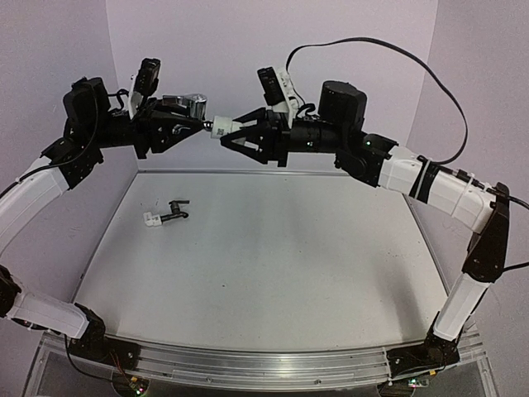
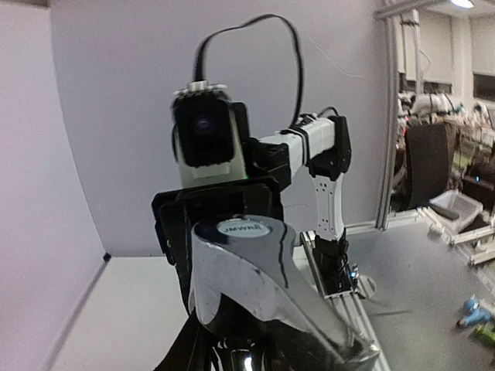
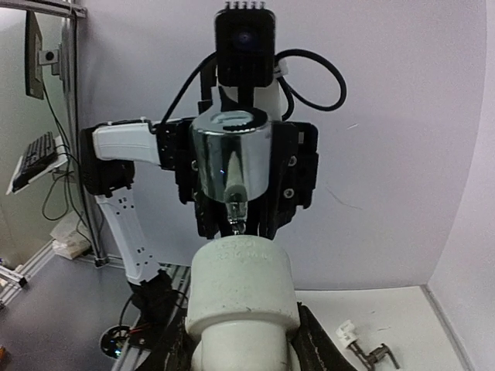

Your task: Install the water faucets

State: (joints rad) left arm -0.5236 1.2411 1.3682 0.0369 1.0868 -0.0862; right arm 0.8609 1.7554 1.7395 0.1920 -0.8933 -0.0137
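High above the table, my left gripper [image 1: 183, 126] is shut on the shiny silver faucet [image 1: 190, 104]. Its handle fills the left wrist view [image 2: 255, 270], with the left gripper [image 2: 232, 357] below it. My right gripper [image 1: 230, 134] faces it, shut on a white fitting [image 1: 221, 130]. In the right wrist view the white fitting [image 3: 241, 286] sits between the fingers of the right gripper [image 3: 244, 352]. The thin stem of the silver faucet [image 3: 230, 154] reaches the fitting's open end. The dark faucet [image 1: 175, 213] lies on the table at the left with a white fitting [image 1: 152, 220] on its end.
The dark faucet [image 3: 373, 355] and its white fitting [image 3: 345, 332] also show at the lower right of the right wrist view. The white table [image 1: 273, 273] has purple walls at the back and sides. Both arms meet above the front half of the table.
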